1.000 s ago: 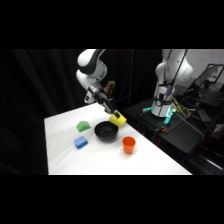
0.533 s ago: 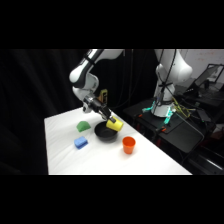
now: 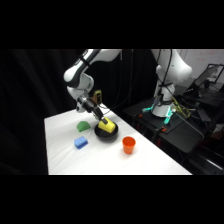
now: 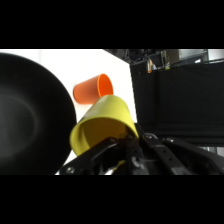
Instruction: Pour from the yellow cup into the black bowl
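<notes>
The yellow cup (image 3: 106,126) is tipped over the black bowl (image 3: 106,134), held by my gripper (image 3: 98,116), which comes in from the upper left and is shut on it. In the wrist view the yellow cup (image 4: 102,127) lies on its side with its open mouth facing the camera, held in the black linkage of the gripper (image 4: 120,150). The black bowl's (image 4: 27,115) dark inside fills the left of that view. I cannot see anything falling from the cup.
An orange cup (image 3: 128,145) stands on the white table (image 3: 150,162) to the right of the bowl. A green object (image 3: 82,126) and a blue object (image 3: 81,143) lie to the bowl's left. A dark bench with equipment (image 3: 170,117) stands past the table's right edge.
The gripper has moved left and down with the yellow cup, from above the bowl's right side to over the bowl itself, and the cup is tilted further.
</notes>
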Robot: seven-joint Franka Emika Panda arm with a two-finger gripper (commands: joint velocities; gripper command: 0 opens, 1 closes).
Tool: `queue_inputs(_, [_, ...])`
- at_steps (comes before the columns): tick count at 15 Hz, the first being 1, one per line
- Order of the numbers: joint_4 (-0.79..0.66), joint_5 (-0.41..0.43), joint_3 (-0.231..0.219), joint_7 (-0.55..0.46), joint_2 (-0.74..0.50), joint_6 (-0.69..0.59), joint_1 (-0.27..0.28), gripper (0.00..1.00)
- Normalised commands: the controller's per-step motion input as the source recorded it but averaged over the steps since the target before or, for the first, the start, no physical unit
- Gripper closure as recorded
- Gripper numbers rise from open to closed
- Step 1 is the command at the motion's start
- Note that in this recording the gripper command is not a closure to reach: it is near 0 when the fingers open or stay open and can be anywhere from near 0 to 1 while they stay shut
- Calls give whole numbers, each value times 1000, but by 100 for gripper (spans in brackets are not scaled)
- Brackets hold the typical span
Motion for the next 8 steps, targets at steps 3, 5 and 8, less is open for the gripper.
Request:
queue_inputs(3, [-440, -206, -108, 115, -760, 469, 173, 15])
queue_inputs(5, [-626, -265, -84, 163, -917, 508, 194, 15])
queue_inputs(8, [-627, -319, -39, 241, -857, 579, 233, 15])
